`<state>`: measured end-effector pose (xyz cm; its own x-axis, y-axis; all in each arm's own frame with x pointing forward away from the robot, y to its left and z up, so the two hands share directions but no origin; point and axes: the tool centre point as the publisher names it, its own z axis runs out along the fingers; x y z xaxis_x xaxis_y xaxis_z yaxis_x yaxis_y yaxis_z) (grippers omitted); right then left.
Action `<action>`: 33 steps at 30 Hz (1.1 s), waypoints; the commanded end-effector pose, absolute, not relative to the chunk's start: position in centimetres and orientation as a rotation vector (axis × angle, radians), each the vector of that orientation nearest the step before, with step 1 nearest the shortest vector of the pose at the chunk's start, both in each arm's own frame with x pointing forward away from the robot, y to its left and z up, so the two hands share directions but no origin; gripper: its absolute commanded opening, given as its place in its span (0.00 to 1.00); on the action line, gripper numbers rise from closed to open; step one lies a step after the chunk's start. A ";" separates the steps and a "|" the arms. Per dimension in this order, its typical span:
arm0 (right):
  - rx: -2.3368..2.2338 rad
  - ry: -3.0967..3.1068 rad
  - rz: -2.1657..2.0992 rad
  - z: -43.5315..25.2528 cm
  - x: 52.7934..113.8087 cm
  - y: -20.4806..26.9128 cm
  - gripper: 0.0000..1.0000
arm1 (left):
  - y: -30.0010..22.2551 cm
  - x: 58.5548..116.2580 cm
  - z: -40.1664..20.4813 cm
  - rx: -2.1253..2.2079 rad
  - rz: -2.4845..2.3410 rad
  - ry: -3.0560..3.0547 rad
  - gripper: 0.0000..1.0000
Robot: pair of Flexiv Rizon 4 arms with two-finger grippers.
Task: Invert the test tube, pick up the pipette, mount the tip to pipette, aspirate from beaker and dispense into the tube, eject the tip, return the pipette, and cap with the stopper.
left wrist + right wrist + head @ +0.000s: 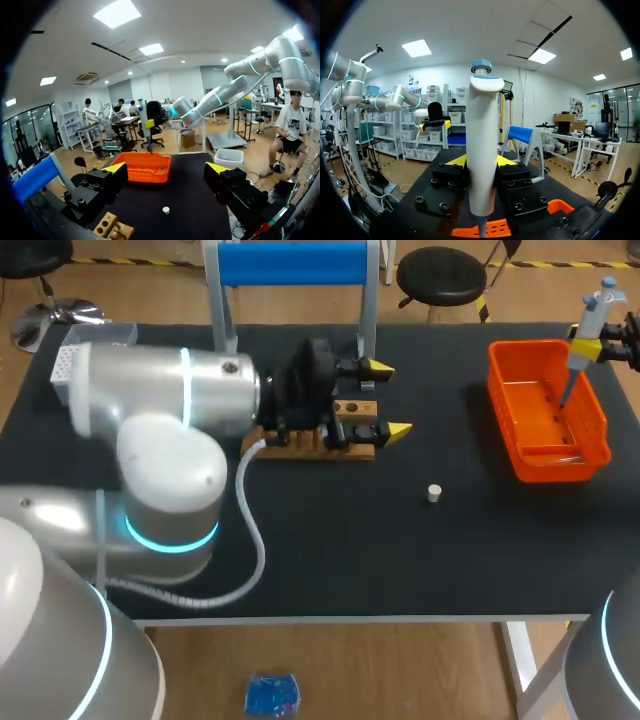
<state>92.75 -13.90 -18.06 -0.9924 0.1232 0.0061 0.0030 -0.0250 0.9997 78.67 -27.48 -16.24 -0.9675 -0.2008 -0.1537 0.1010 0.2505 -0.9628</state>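
Note:
My right gripper [612, 345] is shut on the white pipette [588, 328] with a blue cap, holding it upright above the far side of the orange bin [545, 455]. In the right wrist view the pipette [481, 150] stands between the yellow-tipped fingers [456, 160], over the bin [495, 228]. My left gripper [388, 398] hangs open over the right end of the wooden rack [310, 448], with nothing between its fingers [116, 167]. A small white stopper [434, 493] lies on the mat, ahead of the left gripper [166, 170] as the stopper [165, 210]. I see no test tube or beaker.
A blue-topped stand [290, 265] rises at the table's back edge. A white box [70, 355] sits at the back left, partly behind my left arm. The left arm's bulk covers much of the left half of the black mat [450, 560].

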 end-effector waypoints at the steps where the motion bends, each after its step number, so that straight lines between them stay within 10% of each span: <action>1: 0.140 2.135 2.183 -18.0 92.7 -13.9 0.00 | -25.8 77.4 -16.6 -0.200 -1.871 2.122 1.00; 33: 0.140 2.135 2.183 -18.0 92.7 -13.9 0.00 | -22.9 80.1 -16.4 -0.241 -1.966 2.182 1.00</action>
